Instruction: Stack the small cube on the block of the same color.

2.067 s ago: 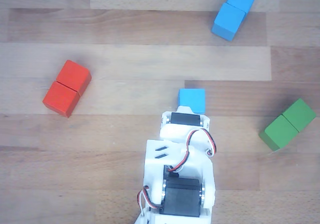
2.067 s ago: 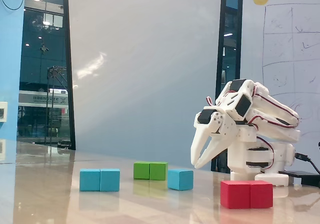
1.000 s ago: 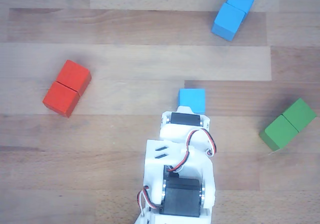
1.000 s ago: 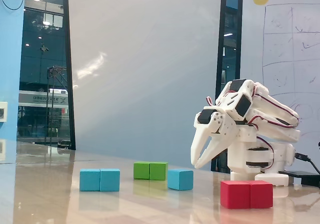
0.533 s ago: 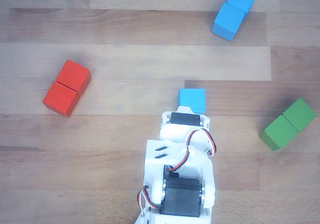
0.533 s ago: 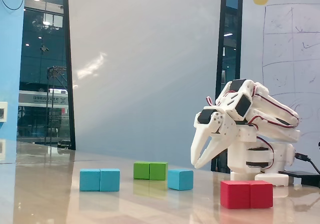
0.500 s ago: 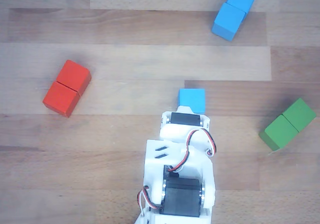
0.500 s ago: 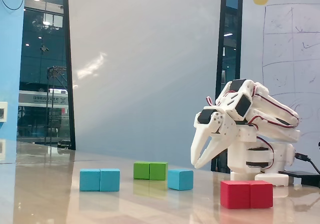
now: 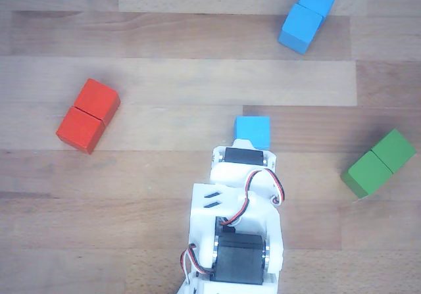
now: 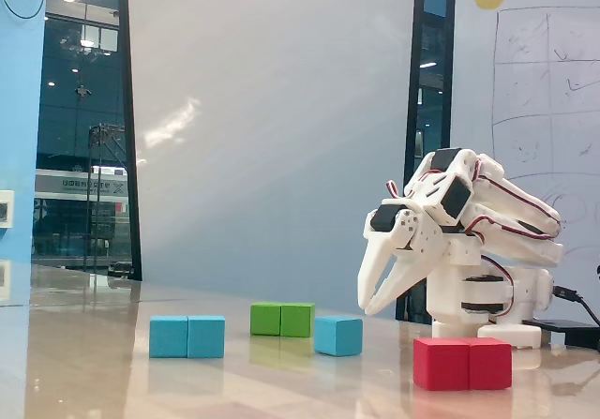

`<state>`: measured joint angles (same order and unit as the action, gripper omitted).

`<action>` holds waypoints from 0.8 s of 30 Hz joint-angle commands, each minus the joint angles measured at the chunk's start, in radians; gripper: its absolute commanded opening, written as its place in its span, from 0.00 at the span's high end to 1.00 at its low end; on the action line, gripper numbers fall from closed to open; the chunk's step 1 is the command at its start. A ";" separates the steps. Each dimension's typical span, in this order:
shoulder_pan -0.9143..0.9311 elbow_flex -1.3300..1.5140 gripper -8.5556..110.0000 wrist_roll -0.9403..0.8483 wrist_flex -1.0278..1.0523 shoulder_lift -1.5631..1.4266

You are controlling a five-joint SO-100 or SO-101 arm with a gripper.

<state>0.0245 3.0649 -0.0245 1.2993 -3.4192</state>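
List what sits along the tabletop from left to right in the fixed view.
Blue block → green block → small blue cube → gripper, hanging above the table → red block.

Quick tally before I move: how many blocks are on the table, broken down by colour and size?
Blue double-length block: 1
Small blue cube: 1
Red double-length block: 1
Green double-length block: 1
Total: 4 pieces, all lying apart on the table; none stacked and none in the gripper.
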 commanded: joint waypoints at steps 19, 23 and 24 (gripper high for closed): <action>0.087 -0.520 0.92 -0.011 -0.071 0.554; 0.084 -0.683 0.92 -0.011 -0.069 0.721; 0.083 -0.723 0.92 -0.011 -0.069 0.753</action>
<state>0.1028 2.5602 -0.0276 1.2548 -2.7903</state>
